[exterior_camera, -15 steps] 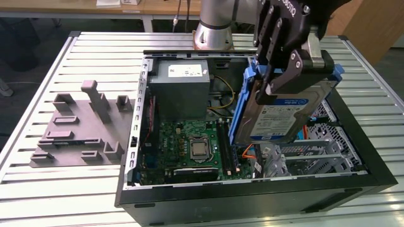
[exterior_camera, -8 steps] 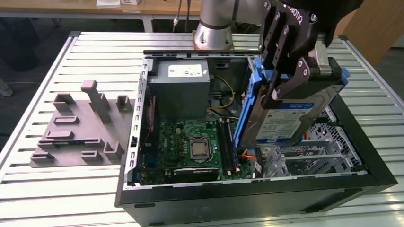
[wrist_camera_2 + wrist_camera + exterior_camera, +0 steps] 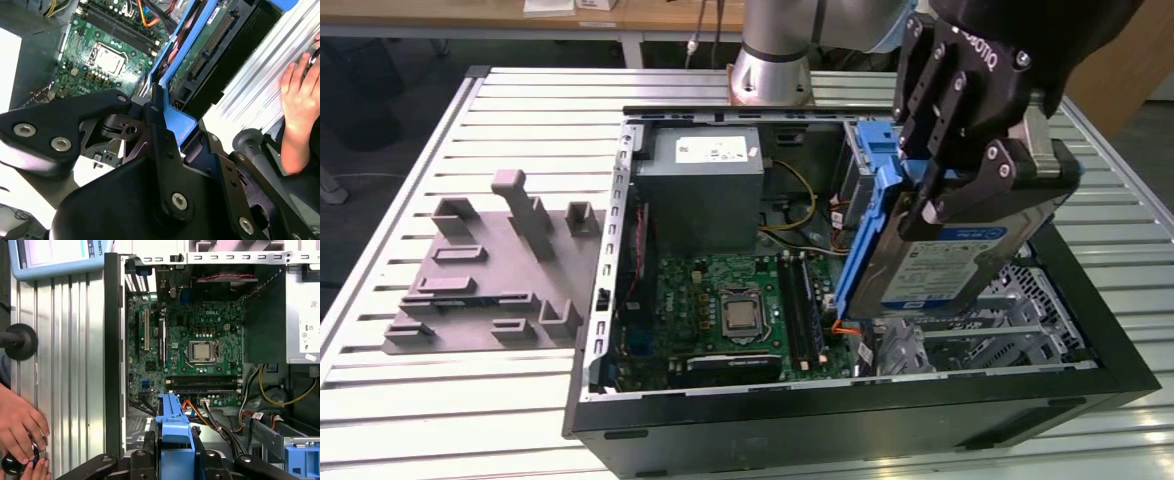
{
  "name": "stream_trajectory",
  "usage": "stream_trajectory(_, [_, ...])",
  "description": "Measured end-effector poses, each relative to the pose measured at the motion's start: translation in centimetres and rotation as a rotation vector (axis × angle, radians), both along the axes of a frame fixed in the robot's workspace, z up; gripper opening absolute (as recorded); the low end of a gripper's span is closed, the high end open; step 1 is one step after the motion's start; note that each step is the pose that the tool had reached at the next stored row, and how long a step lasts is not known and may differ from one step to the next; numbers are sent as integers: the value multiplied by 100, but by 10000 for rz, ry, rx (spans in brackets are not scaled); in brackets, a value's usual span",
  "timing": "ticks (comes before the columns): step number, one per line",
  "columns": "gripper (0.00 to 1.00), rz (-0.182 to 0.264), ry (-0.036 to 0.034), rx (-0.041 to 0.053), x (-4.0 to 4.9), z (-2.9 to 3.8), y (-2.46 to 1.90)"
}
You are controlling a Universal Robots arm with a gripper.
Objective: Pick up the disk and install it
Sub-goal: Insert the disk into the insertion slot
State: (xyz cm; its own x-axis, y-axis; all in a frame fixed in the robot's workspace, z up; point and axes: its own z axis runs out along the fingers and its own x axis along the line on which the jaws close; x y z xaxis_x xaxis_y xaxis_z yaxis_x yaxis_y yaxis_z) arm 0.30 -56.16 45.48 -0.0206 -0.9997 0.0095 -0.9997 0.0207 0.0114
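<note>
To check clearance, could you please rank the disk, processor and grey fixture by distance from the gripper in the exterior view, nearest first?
1. The disk, held in the gripper.
2. The processor, on the motherboard inside the case.
3. The grey fixture, on the table at the exterior view's left.

Exterior view overhead; both wrist views near motherboard (image 3: 180, 340)

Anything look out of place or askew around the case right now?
Two things. The disk is clamped in the gripper at a slant above the open computer case, not seated in any bay. In the first wrist view a person's hand is on the slatted table beside the case, close to the arm's workspace.
</note>
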Motion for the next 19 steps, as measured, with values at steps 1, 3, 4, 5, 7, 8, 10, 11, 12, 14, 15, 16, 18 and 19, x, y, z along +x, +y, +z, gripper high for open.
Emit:
stream_trajectory(1, [36,0,0,-2,19,-2,-1])
stream_trajectory(3, [36,0,1,-11,64,-8,-1])
stream_trajectory(4, [36,0,1,-15,86,-11,-2])
stream_trajectory(5, [36,0,1,-16,109,-15,-2])
stream_trajectory(7, [36,0,0,-17,158,-22,-2])
stream_trajectory(8, [36,0,0,-17,187,-25,-2])
stream_trajectory(10, [36,0,1,-18,244,-29,-2])
stream_trajectory(11, [36,0,1,-17,269,-31,-2])
stream_trajectory(12, [36,1,1,-18,285,-32,-2])
stream_trajectory(14, [36,0,1,-18,297,-32,-2])
stream_trajectory(15, [36,-1,1,-17,298,-33,-2])
stream_trajectory(16, [36,-2,1,-17,298,-33,-2])
stream_trajectory(18, [36,-1,1,-17,299,-33,-2])
stream_trajectory(19, [36,0,1,-17,299,-33,-2])
